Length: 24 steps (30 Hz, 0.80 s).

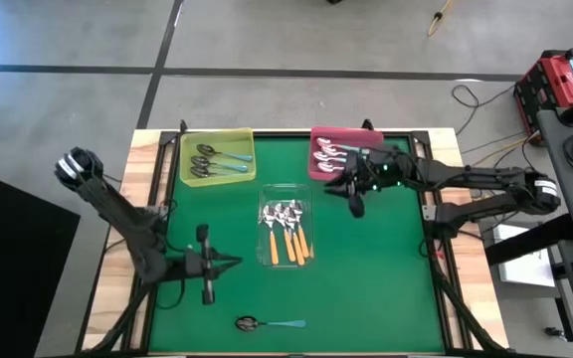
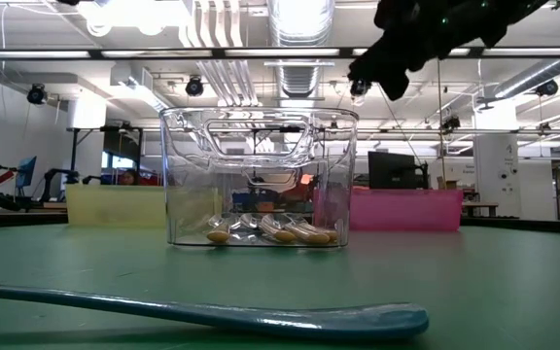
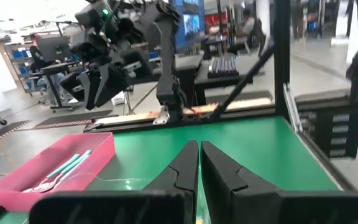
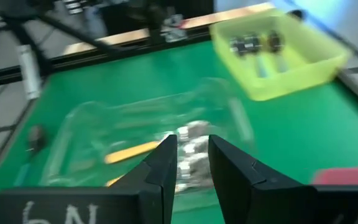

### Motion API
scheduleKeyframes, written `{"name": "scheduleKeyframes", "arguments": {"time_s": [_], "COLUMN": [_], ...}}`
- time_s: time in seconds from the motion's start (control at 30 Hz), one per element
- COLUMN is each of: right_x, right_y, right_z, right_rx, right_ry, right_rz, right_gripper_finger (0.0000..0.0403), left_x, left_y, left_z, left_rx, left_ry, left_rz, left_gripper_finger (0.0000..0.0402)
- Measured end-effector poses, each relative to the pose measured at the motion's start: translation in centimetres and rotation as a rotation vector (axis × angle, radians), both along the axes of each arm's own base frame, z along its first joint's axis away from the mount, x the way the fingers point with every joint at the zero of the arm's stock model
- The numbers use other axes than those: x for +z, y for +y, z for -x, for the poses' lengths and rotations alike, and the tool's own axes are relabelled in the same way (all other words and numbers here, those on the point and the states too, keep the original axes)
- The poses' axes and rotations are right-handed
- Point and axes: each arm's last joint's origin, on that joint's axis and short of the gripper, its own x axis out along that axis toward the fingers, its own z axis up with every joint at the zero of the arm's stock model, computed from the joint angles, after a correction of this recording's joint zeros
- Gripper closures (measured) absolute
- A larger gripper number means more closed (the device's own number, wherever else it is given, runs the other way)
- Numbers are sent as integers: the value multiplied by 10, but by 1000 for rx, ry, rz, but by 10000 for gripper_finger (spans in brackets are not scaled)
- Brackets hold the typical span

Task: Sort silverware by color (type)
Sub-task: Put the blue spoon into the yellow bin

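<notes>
The sort looks partly done. In the high view a yellow plastic tray (image 1: 217,156) at eleven o'clock on the green table (image 1: 366,288) holds a few dark-bowled spoons with teal handles (image 1: 212,159), and a pink plastic tray (image 1: 328,151) at about one o'clock holds silver-bowled spoons with teal handles (image 1: 324,154). Left to sort, as I judge it, are the orange-handled spoons with shiny bowls (image 1: 286,234) lying in the clear plastic bin (image 1: 285,194) at the centre, and one stray teal-handled spoon (image 1: 267,323) at six o'clock near the front edge.

The right gripper (image 1: 354,202) hangs above the mat between the pink tray and the clear bin; its wrist view shows the fingers set narrowly apart with nothing between them. The left gripper (image 1: 207,265) is moving at eight o'clock, its fingers pressed together and empty.

The low view also shows the stray spoon's handle lying flat on the mat in front of the bin; only the high view shows which tray holds which spoons.
</notes>
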Motion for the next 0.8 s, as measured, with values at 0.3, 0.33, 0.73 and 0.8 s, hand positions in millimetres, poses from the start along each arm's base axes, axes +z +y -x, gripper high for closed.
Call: {"name": "scheduleKeyframes", "arguments": {"time_s": [0.3,0.33,0.73,0.8], "right_x": [-2,-2,-2,-2], "right_y": [49,54,108,116], "right_z": [-6,-6,0,2], "right_rx": [171,183,349,360], "right_ry": [32,35,81,92], "right_rz": [-79,-91,-211,-234], "right_gripper_finger": [335,335,335,335], "left_x": [-4,-4,5,4], "left_y": [-34,-37,-69,-74], "left_z": [-31,-34,-59,-62], "left_rx": [1,2,-113,-134], "left_ry": [117,131,389,431], "left_rz": [-101,-101,-19,11], "left_gripper_finger": [401,401,401,401]}}
